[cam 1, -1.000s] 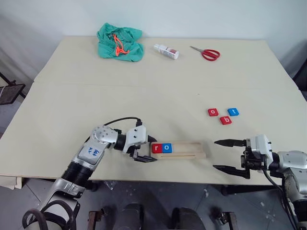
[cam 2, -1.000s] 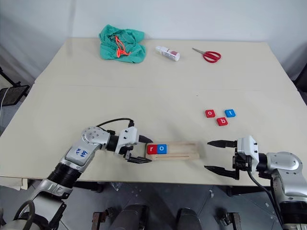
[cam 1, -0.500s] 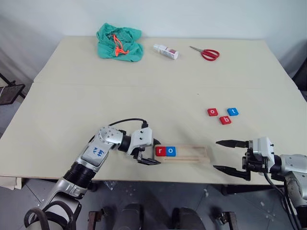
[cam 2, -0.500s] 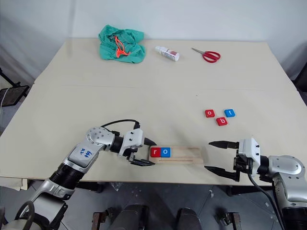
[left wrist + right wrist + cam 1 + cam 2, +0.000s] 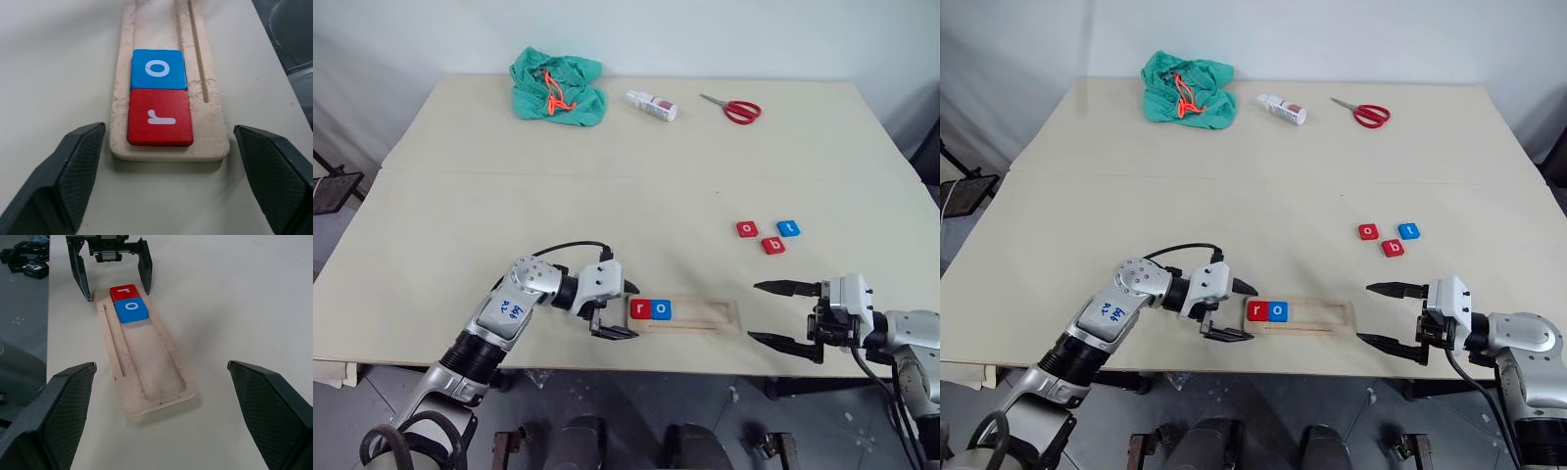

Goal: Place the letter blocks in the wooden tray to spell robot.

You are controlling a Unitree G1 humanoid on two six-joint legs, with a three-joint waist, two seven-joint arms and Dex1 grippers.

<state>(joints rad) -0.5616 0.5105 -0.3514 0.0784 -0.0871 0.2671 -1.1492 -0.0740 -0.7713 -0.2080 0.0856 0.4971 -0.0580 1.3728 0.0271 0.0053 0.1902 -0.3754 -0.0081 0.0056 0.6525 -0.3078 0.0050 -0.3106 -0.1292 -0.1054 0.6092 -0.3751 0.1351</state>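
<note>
Tray [image 5: 690, 315] holds red r [image 5: 639, 309] and blue o [image 5: 660, 309]; both claws, left [image 5: 615, 309] and right [image 5: 773, 313], gape empty.

A red r block [image 5: 160, 117] and a blue o block [image 5: 158, 69], both lettered in white, are seen on the pale wooden tray [image 5: 705, 316]. On the cream desk [image 5: 636, 186], two red blocks [image 5: 748, 229] and a blue block [image 5: 788, 228] are seen. The fingers [image 5: 73, 171] are black.

The wooden tray [image 5: 685, 316] lies at the table's [image 5: 607, 196] near edge, with r tile [image 5: 639, 309] and o tile [image 5: 660, 309] at its left end. Three tiles [image 5: 768, 235] lie behind, to the right.
</note>
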